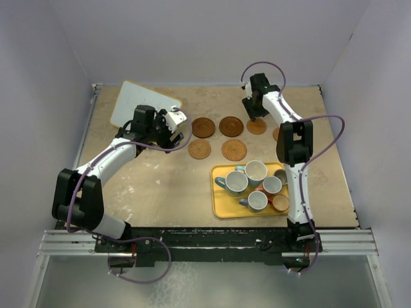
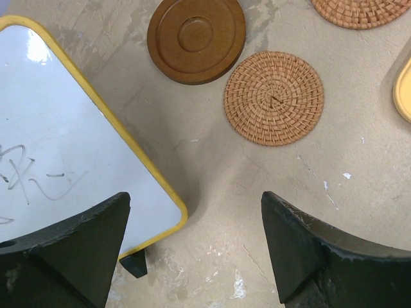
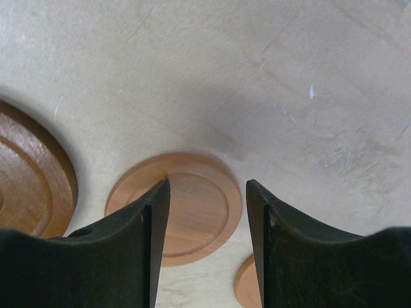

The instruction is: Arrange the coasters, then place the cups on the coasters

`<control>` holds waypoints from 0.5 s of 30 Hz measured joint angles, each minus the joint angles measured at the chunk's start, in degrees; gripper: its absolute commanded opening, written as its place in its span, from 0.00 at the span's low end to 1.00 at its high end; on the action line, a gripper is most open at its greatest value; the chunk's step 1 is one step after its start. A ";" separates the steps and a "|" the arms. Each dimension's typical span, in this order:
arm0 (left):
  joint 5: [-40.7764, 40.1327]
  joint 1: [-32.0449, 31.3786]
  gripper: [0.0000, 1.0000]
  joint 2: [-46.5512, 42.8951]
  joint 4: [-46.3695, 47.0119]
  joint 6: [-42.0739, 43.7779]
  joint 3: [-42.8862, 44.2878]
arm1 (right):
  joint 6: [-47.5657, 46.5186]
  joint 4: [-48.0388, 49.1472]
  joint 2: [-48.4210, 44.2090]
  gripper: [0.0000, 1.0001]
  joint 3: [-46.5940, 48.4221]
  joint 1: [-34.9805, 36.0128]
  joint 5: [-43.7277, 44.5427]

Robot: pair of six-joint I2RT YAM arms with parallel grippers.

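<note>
Several round coasters lie at mid-table: two dark wooden ones [image 1: 203, 127] [image 1: 231, 126], a lighter wooden one [image 1: 257, 126], two woven ones [image 1: 200, 149] [image 1: 234, 150], and one [image 1: 277, 133] half hidden by the right arm. My right gripper [image 3: 207, 189] hangs open just above the lighter wooden coaster [image 3: 199, 218], which lies flat on the table. My left gripper [image 2: 196, 205] is open and empty over bare table, short of a dark coaster [image 2: 196, 38] and a woven coaster [image 2: 273, 97]. The cups [image 1: 236, 182] [image 1: 255, 171] [image 1: 272, 185] stand bunched on the yellow tray [image 1: 221, 206].
A whiteboard with a yellow rim [image 1: 144, 102] lies at the back left, its corner beside my left fingers [image 2: 77, 250]. The yellow tray sits front right, close to the right arm's base. White walls enclose the table on three sides.
</note>
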 measured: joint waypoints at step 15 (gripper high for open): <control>0.04 0.00 0.80 -0.42 0.07 0.00 -0.09 | -1.53 -0.46 -13.92 0.56 -10.62 -2.01 -1.86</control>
